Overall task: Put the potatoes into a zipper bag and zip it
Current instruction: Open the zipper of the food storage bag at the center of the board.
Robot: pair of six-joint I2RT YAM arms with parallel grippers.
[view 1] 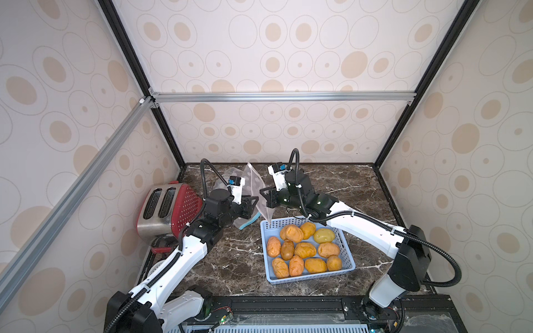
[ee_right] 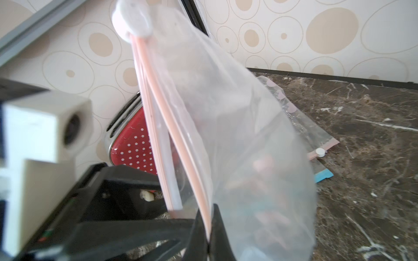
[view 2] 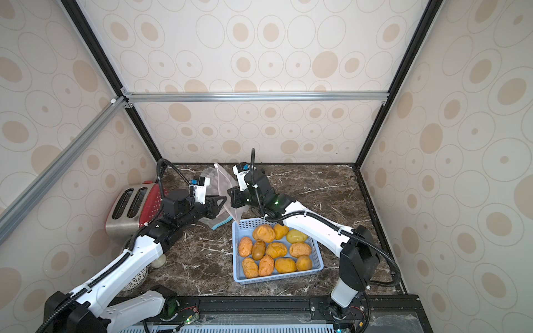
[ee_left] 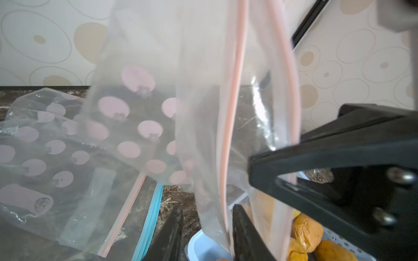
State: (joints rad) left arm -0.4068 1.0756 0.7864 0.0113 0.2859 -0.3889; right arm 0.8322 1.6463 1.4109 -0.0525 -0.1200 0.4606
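Note:
A clear zipper bag (view 1: 255, 184) (view 2: 222, 181) with a pink zip strip hangs upright between both arms, behind the basket. My right gripper (view 1: 264, 197) (ee_right: 209, 217) is shut on one pink lip of the zipper bag (ee_right: 237, 135). My left gripper (view 1: 254, 201) (ee_left: 207, 226) faces it with its jaws apart; the other lip of the zipper bag (ee_left: 203, 113) hangs loose between them, close against one finger. The bag's white slider (ee_right: 131, 20) sits at the strip's upper end. Several orange-tan potatoes (view 1: 302, 249) (view 2: 275, 249), one of them yellowish-green (view 1: 324, 235), lie in a blue basket (view 1: 266, 253).
More flat zipper bags (view 1: 245, 223) (ee_left: 56, 146), one with a blue strip, lie on the marble table under the left gripper. A red and steel toaster (view 1: 170, 207) stands at the left edge. Cage walls close off the back and sides.

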